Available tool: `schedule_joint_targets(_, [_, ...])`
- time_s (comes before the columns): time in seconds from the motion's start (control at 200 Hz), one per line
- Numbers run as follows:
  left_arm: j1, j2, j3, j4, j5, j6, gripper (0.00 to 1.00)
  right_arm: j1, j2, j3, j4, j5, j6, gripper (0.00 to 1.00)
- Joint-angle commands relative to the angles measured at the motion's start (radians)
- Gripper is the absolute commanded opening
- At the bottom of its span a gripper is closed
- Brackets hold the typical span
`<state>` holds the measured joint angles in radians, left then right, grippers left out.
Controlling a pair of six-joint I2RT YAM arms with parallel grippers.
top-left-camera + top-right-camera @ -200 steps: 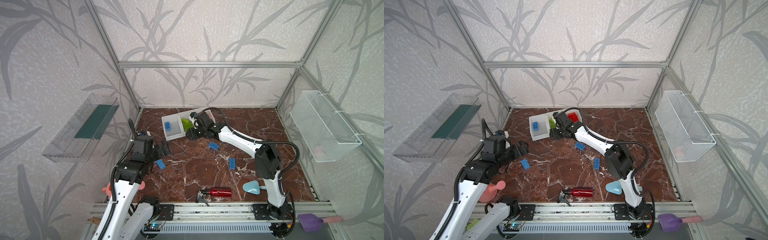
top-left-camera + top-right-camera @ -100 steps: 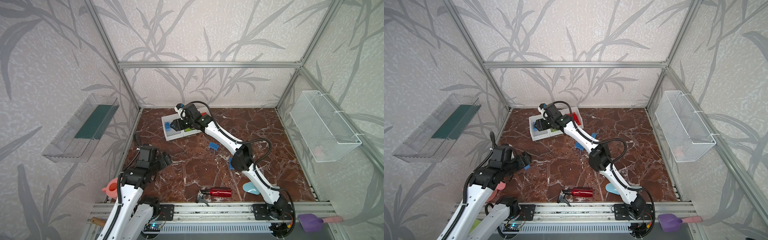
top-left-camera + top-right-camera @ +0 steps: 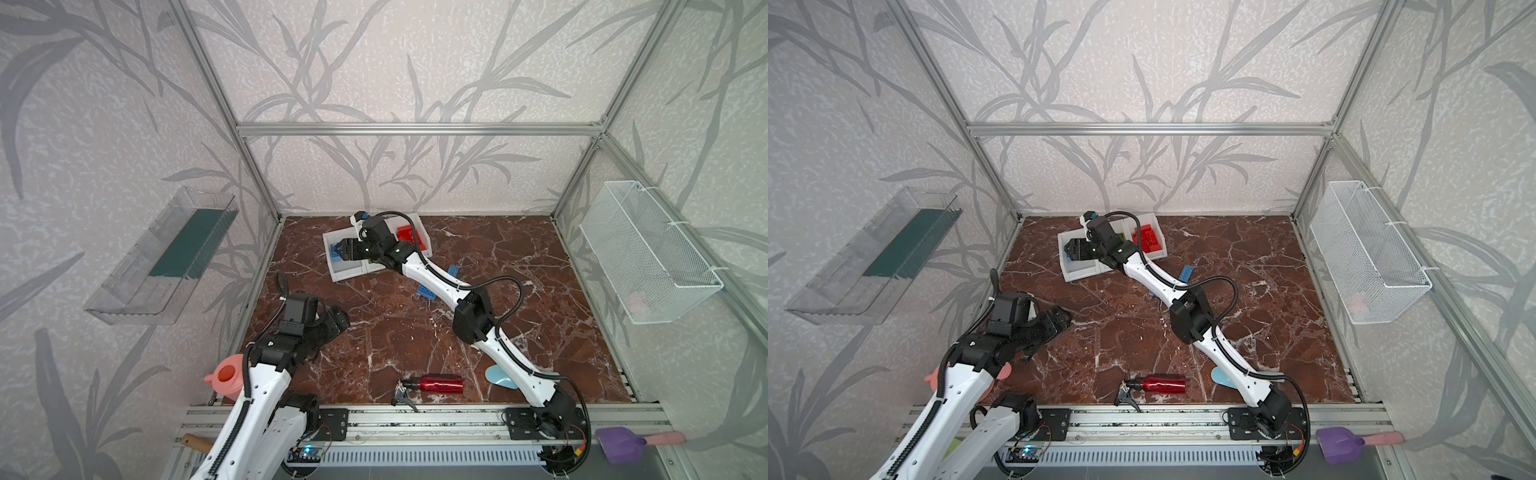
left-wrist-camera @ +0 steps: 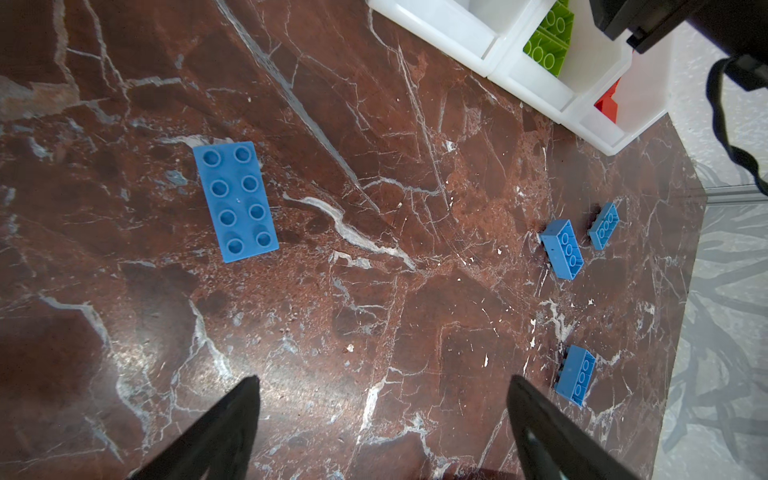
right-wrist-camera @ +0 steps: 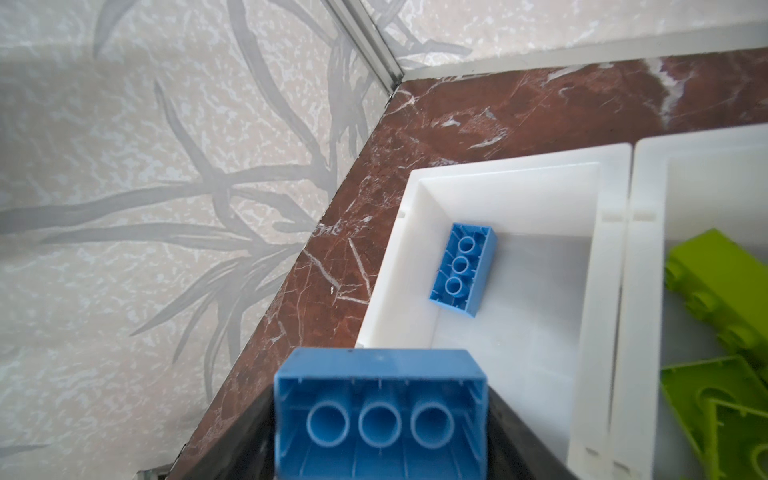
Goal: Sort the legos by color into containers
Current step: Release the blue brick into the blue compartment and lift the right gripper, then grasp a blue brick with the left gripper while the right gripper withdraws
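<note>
Blue is the only brick colour that shows loose on the marble counter. One blue brick lies studs-up by itself. Three more blue bricks sit well apart from it, nearer the containers. In those joined white bins, red bricks fill one end compartment and lime green bricks the middle one. The other end compartment holds a single upturned blue brick. No red or green piece shows on the counter, so I judge the sort well past halfway, with only blue pieces to go.

The right arm stretches long from its base at the front rail. Its elbow is over mid-counter and its wrist bends down at the blue end of the bins. The right end effector has a held blue brick between its black jaws, which sit against both flanks, with the brick's hollow underside facing the wrist camera. It hangs above that bin's outer edge, not yet inside. How firm the grip is I cannot tell.

The left arm is folded close to its base by the left edge. The left end effector hovers over bare marble with its jaws spread wide and nothing between them, and the studs-up blue brick is near.
</note>
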<state>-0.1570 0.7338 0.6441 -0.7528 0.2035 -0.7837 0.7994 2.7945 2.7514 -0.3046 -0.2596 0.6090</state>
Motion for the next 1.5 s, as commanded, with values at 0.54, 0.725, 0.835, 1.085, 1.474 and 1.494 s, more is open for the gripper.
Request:
schedule_joint_targets(0.54, [-0.003,0.181,0.008,0.024,-0.222,-0.040,0.94,-0.020,-0.244,-0.187,0.085,-0.001,-0.088,0.93])
schedule_joint_targets(0.725, [-0.003,0.258,0.015,0.046,-0.279,-0.081,0.92,-0.026,-0.464,-0.434,0.126,-0.041,-0.164,0.93])
schedule_joint_targets(0.835, [-0.001,0.304,0.016,0.065,-0.337,-0.101,0.92,-0.045,-0.631,-0.684,0.234,-0.055,-0.177,0.93])
schedule_joint_targets(1.085, [0.003,0.456,0.061,0.077,-0.403,-0.121,0.87,-0.126,-0.986,-1.201,0.409,-0.057,-0.149,0.92])
schedule_joint_targets(1.474, [0.003,0.648,0.103,0.141,-0.410,-0.141,0.64,-0.192,-1.381,-1.705,0.454,-0.012,-0.146,0.92])
schedule_joint_targets(1.494, [0.004,0.652,0.104,0.145,-0.411,-0.141,0.63,-0.194,-1.392,-1.719,0.452,-0.012,-0.146,0.92])
